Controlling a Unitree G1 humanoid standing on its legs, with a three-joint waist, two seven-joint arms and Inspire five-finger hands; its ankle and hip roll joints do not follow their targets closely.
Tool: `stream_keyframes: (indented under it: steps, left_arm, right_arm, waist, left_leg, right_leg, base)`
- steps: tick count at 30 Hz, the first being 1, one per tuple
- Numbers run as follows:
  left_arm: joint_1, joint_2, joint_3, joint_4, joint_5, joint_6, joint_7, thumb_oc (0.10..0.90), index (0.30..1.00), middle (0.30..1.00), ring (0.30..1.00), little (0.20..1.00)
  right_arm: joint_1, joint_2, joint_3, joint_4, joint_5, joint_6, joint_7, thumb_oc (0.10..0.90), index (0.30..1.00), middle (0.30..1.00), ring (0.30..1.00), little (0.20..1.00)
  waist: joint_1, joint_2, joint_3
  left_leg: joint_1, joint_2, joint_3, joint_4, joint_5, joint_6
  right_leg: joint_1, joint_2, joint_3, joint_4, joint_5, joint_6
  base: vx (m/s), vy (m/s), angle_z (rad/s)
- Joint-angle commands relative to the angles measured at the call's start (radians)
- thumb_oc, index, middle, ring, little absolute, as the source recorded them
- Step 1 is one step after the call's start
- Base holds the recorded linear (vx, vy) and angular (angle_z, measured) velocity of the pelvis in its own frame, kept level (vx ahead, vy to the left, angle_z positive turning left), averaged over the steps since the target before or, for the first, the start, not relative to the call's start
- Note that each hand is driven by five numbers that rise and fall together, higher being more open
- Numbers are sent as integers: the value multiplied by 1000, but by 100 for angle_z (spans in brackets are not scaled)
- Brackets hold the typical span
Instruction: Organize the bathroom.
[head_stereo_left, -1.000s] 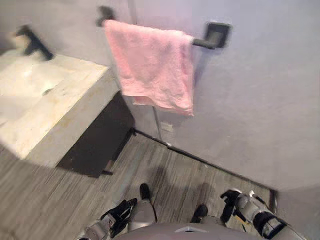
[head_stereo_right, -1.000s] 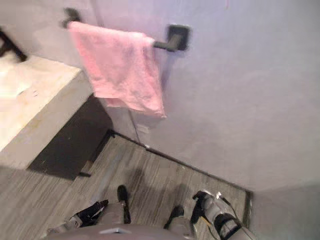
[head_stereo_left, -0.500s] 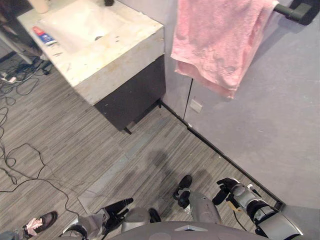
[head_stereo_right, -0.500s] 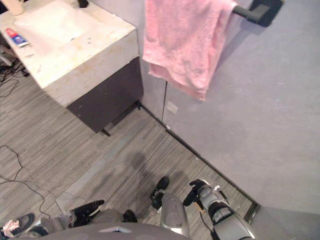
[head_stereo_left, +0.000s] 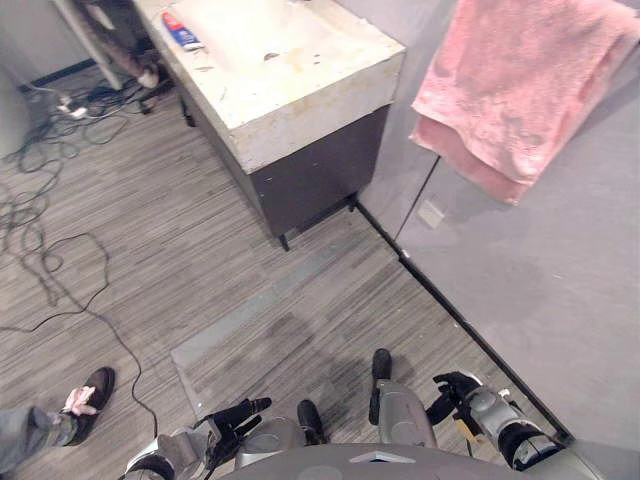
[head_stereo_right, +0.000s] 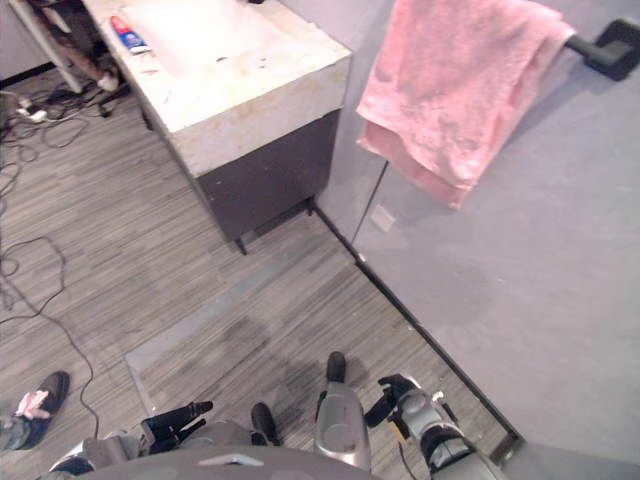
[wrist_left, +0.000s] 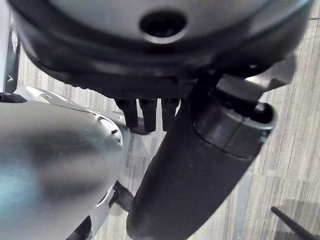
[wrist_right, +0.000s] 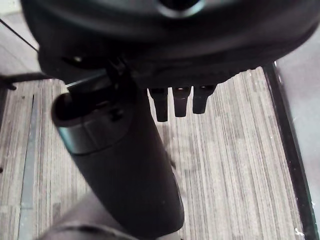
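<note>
A pink towel (head_stereo_right: 455, 90) hangs over a black wall rail (head_stereo_right: 612, 50) at the upper right, its lower hem uneven. Left of it stands a pale stone sink (head_stereo_left: 290, 60) on a dark cabinet (head_stereo_left: 320, 180). A red and blue tube (head_stereo_left: 181, 30) lies on the sink's far edge. My left hand (head_stereo_left: 235, 416) hangs low by my side over the wood floor, open and holding nothing, its fingers (wrist_left: 147, 115) straight. On the other side my right hand (head_stereo_left: 450, 392) hangs near the wall, open as well, with nothing past its thumb (wrist_right: 130, 160).
Cables (head_stereo_left: 50, 230) and a power strip (head_stereo_left: 65, 103) lie on the floor at the left. A person's shoe (head_stereo_left: 88, 392) shows at the lower left. The grey wall (head_stereo_left: 560, 300) closes the right side, with a dark skirting line along its foot.
The camera has swung left: sink and towel have slid to the right in the picture and more of the floor with cables shows. Both hands hang as before.
</note>
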Motion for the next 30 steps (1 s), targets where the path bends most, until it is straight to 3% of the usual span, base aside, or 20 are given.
stream_keyframes:
  steps: [1,2,3,7,12,13,16,17,19,20,21,22,24,25,26,27,30]
  left_arm:
    - [2,-3,-25,-37,16,49,-22,800,900,900,900,900]
    - [-4,9,-64,-53,30,49,-4,800,900,900,900,900]
    - [-6,15,-69,-55,20,51,1,800,900,900,900,900]
    - [-37,25,-52,-50,-13,45,15,800,900,900,900,900]
    - [-66,-3,-50,-35,14,2,4,800,900,900,900,900]
    - [-66,-9,-42,-32,19,-5,-3,800,900,900,900,900]
    - [-64,-20,-45,-29,5,-23,4,800,900,900,900,900]
    - [-56,-20,-35,-25,35,-33,0,800,900,900,900,900]
    - [-53,-22,-27,-23,62,-36,-9,800,900,900,900,900]
    - [-61,-21,-33,-31,68,-37,-16,800,900,900,900,900]
    - [-61,-21,-33,-31,68,-37,-16,800,900,900,900,900]
    - [-79,-20,-60,-46,28,-40,-8,800,900,900,900,900]
    - [-93,-20,-87,-51,-22,-47,11,800,900,900,900,900]
    - [-103,-29,-111,-62,-43,-57,27,800,900,900,900,900]
    - [-110,-39,-115,-71,-35,-56,38,800,900,900,900,900]
    - [-117,-42,-129,-82,-32,-51,57,800,900,900,900,900]
    - [-131,-25,-147,-84,-33,-44,45,800,900,900,900,900]
  right_arm:
    - [-16,-35,-4,-41,-12,-2,-23,800,900,900,900,900]
    - [20,-48,-4,-67,3,19,-13,800,900,900,900,900]
    - [27,-51,-5,-68,6,19,-8,800,900,900,900,900]
    - [22,-50,-3,-25,-53,-21,5,800,900,900,900,900]
    - [1,-51,15,21,6,-49,-34,800,900,900,900,900]
    - [-2,-52,11,35,9,-55,-38,800,900,900,900,900]
    - [-21,-55,15,53,-4,-64,-37,800,900,900,900,900]
    - [-42,-60,28,61,19,-70,-40,800,900,900,900,900]
    - [-51,-60,33,59,44,-69,-52,800,900,900,900,900]
    - [-60,-64,38,50,67,-62,-62,800,900,900,900,900]
    - [-60,-64,38,50,67,-62,-62,800,900,900,900,900]
    - [-85,-79,42,39,79,-56,-73,800,900,900,900,900]
    - [-106,-82,47,45,67,-58,-78,800,900,900,900,900]
    - [-121,-85,49,43,72,-61,-92,800,900,900,900,900]
    - [-125,-94,37,33,60,-63,-91,800,900,900,900,900]
    - [-133,-101,14,19,29,-65,-86,800,900,900,900,900]
    - [-142,-112,-4,-6,8,-74,-77,800,900,900,900,900]
  waist:
    - [-16,3,60]
    - [-53,30,64]
    - [-60,36,59]
    - [-57,34,62]
    - [-82,39,76]
    - [-82,35,71]
    - [-60,23,80]
    - [-49,16,84]
    - [-56,21,75]
    - [-63,34,69]
    - [-63,34,70]
    - [-64,55,73]
    - [-61,59,82]
    - [-59,64,99]
    - [-62,70,108]
    - [-71,76,114]
    - [-71,74,130]
  left_leg:
    - [-10,63,-87,55,-56,-37]
    - [-39,62,-189,46,-33,-13]
    - [-47,58,-209,43,-20,-14]
    - [-65,41,-216,43,-2,-20]
    - [-82,45,-208,85,-18,-23]
    - [-99,44,-215,136,-20,-34]
    - [-184,67,-296,302,54,-79]
    - [-198,141,-348,333,117,-97]
    - [-152,208,-366,266,157,-110]
    - [-130,252,-389,209,209,-123]
    - [-128,252,-390,207,210,-123]
    - [-123,279,-440,113,240,-134]
    - [-130,275,-465,106,222,-134]
    - [-175,268,-474,157,228,-140]
    - [-183,262,-434,165,182,-136]
    - [-177,244,-358,167,89,-120]
    - [-199,215,-307,212,26,-115]
  right_leg:
    - [-22,-19,19,-51,-4,99]
    - [-45,79,211,134,-92,72]
    - [-48,103,227,146,-109,63]
    - [-24,120,168,105,-129,40]
    - [-13,174,179,100,-160,0]
    - [-1,177,179,91,-166,-14]
    - [6,182,173,114,-182,-41]
    - [5,186,183,147,-201,-59]
    - [-3,195,203,169,-217,-62]
    - [-22,204,231,188,-228,-60]
    - [-21,204,231,190,-230,-61]
    - [-49,203,282,220,-245,-42]
    - [-73,187,308,243,-247,-23]
    - [-88,163,322,261,-246,-16]
    - [-89,125,312,269,-245,-2]
    - [-108,63,293,283,-232,28]
    - [-126,-6,270,274,-191,58]
  base:
    - [-146,3,-15]
    - [-146,4,18]
    - [-83,6,79]
    - [-36,-12,79]
    - [-40,-63,36]
    - [-7,-27,60]
    - [-22,5,42]
    - [-18,118,16]
    - [11,253,-2]
    - [4,233,0]
    - [-59,421,-1]
    - [-67,446,4]
    - [-63,397,6]
    - [-56,284,7]
    - [-97,473,20]
    - [-73,373,23]
    - [-33,336,30]
